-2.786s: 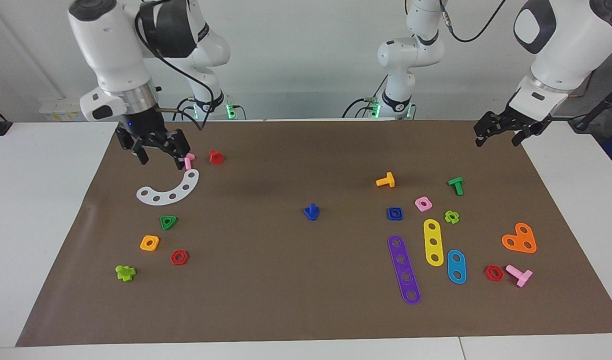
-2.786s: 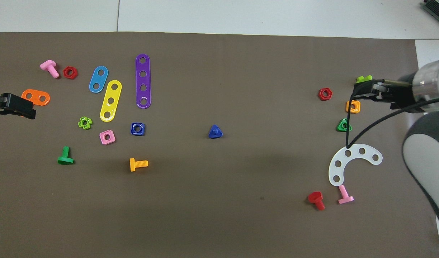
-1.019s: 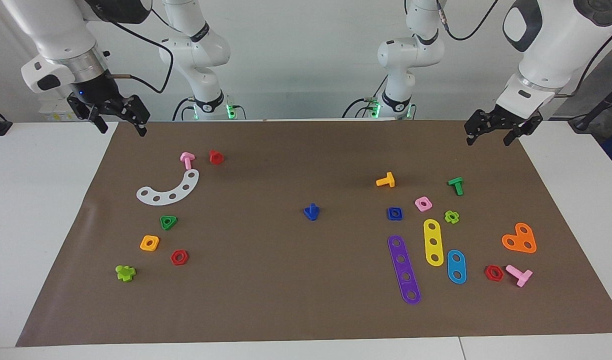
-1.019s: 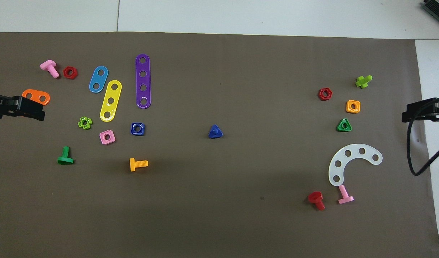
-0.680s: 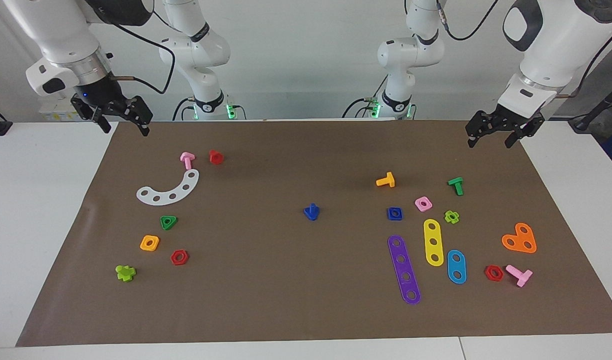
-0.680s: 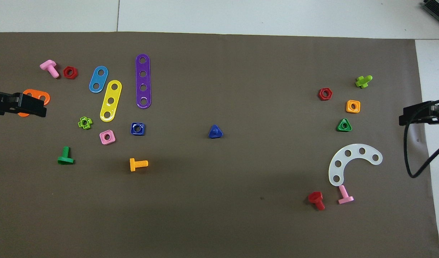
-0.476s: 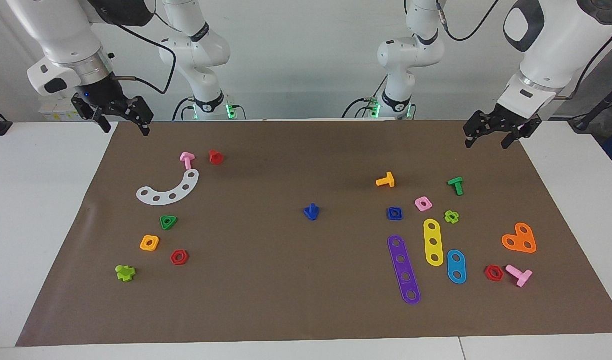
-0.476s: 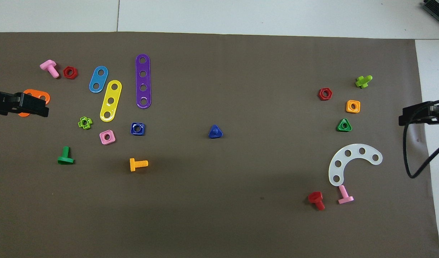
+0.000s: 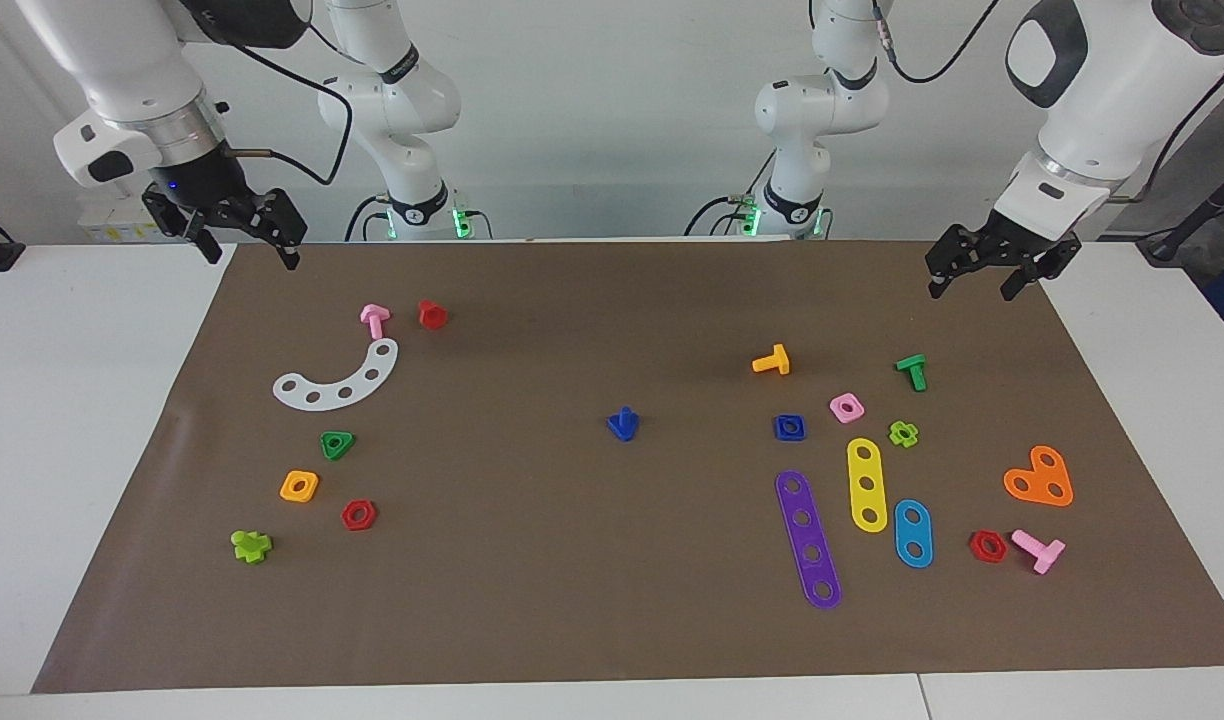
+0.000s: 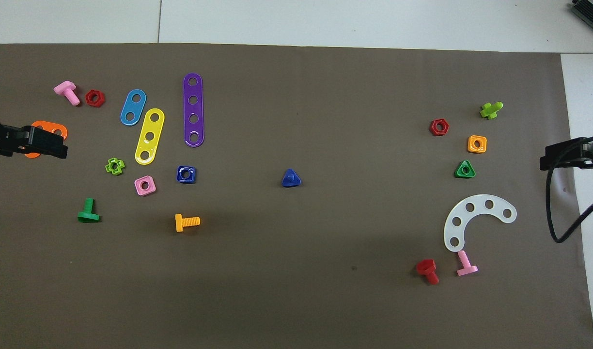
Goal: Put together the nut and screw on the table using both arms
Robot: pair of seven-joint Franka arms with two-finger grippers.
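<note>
Facing view: brown mat [image 9: 532, 600] covers white table [image 9: 72, 450].

A wide white tabletop [image 9: 92, 420] carries a plain brown paper-like mat [image 9: 572, 560]. The small square plastic nut [image 9: 789, 427] and the small triangular-headed plastic screw [image 9: 622, 425] are both deep blue. The long four-hole plastic strip [image 9: 808, 538] is purple, the curved five-hole plastic strip [image 9: 338, 379] white.

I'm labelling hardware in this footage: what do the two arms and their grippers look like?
Both arms are glossy white jointed tubes with dark joint caps. Each ends in a black two-finger gripper: the left gripper under a white wrist block, the right gripper under a silver wrist ring with a small blue light. Black cables trail along both.
</note>
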